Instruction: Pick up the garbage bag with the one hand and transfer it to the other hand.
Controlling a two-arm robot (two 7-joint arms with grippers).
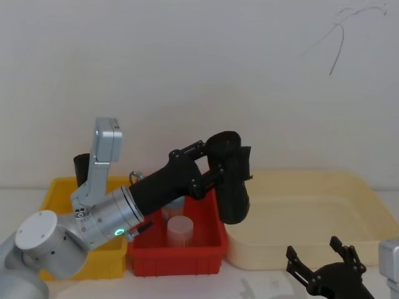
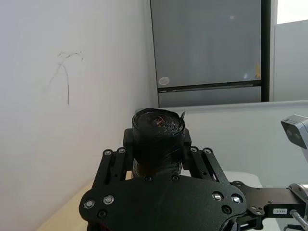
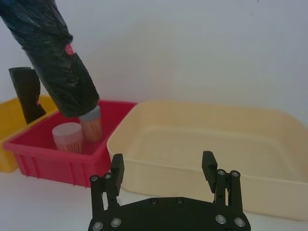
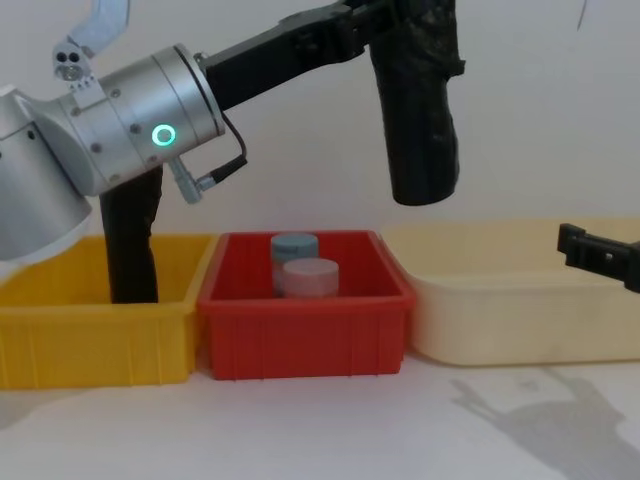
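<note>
Your left gripper (image 1: 218,163) was clamped on the upper part of the bag (image 1: 234,196), a tightly rolled black bundle, with one jaw pressed against each side. The roll hung below those jaws, close to upright with a slight lean. Its lower end was in the air, touching nothing. Gripping it high likely left the long lower part bare for a second grip.

Your right gripper (image 1: 317,254) sat low and well apart from the bag, with its jaws spread wide and nothing between them. They pointed toward the cream tub (image 1: 299,212), which lay just ahead of them. From those jaws, the bag was up and off to the left.

The air between the right jaws and the bag looked open, so the handover had free room there.

The tight places were underneath. Below the left jaws, the bag's end hovered about over the line where the red bin (image 1: 177,260) meets the cream tub, so both rims lay under it. Two cups (image 1: 181,229) stood inside the red bin, just to the left of that end.

A pale wall rose close beyond the left jaws, leaving little room to push forward.

A second roll (image 4: 130,250) stood in the yellow bin (image 1: 57,187), back behind the left jaws beside the arm and off the likely path.
</note>
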